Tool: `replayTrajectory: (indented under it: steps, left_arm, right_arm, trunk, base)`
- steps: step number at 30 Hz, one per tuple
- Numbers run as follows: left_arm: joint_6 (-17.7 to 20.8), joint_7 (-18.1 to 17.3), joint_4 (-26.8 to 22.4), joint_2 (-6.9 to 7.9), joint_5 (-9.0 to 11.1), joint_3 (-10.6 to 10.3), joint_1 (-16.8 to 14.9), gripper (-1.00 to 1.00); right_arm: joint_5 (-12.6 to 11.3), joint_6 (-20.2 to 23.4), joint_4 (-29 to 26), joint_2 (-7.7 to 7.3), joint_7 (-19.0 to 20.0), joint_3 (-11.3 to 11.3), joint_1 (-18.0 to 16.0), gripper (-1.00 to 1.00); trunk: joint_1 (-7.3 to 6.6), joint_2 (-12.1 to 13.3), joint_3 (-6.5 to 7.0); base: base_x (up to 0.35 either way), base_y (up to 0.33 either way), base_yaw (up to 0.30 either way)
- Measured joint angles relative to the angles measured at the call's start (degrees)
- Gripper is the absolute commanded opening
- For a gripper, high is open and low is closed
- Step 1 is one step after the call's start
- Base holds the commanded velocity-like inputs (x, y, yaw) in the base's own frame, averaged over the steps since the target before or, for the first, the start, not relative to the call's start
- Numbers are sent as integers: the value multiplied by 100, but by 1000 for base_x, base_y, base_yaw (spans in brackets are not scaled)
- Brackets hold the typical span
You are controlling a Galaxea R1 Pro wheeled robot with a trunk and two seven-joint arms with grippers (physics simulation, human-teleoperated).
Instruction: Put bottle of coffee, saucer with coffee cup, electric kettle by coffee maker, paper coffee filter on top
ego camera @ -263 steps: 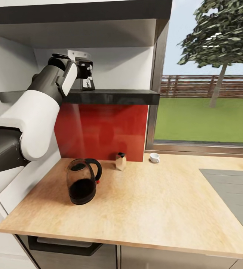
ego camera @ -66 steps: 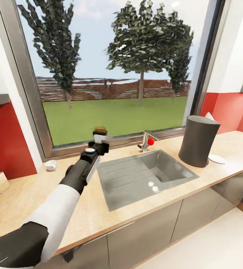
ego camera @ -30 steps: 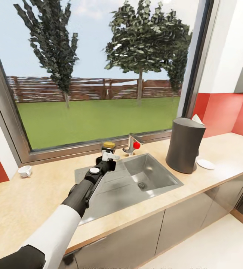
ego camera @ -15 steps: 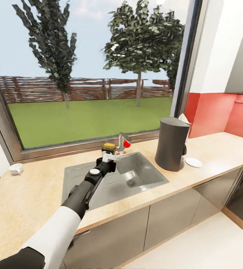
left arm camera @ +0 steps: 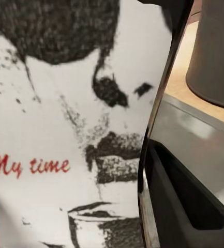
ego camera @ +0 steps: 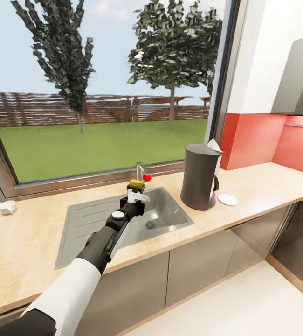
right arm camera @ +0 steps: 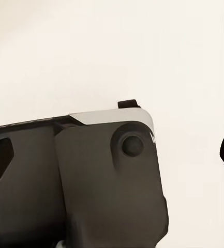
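Gripping the bottle of coffee upright, the left gripper is closing tight on its white label, hanging above the sink, left of the coffee maker, the saucer is lying just beyond it, the coffee cup is sitting far off along the kitchen countertop, right gripper's opening cannot be told.

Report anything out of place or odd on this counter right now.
Nothing spilled or damaged. The coffee cup sits alone far from its saucer beside the coffee maker. The bottle of coffee hangs over the sink in the left pincer.
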Motion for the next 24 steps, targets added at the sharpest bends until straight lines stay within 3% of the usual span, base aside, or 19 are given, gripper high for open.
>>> replayTrajectory:
  steps: [16,24]
  left_arm:
    - [-4,-7,5,1,0,1,81,-100]
    - [-4,-9,6,1,5,0,87,-100]
  right_arm:
    - [0,-1,0,1,-1,1,0,100]
    - [0,0,0,1,-3,1,0,100]
  trunk:
    - [-1,-1,-4]
    - [0,-1,-4]
  base:
    - [136,-247,0]
    - [23,-265,0]
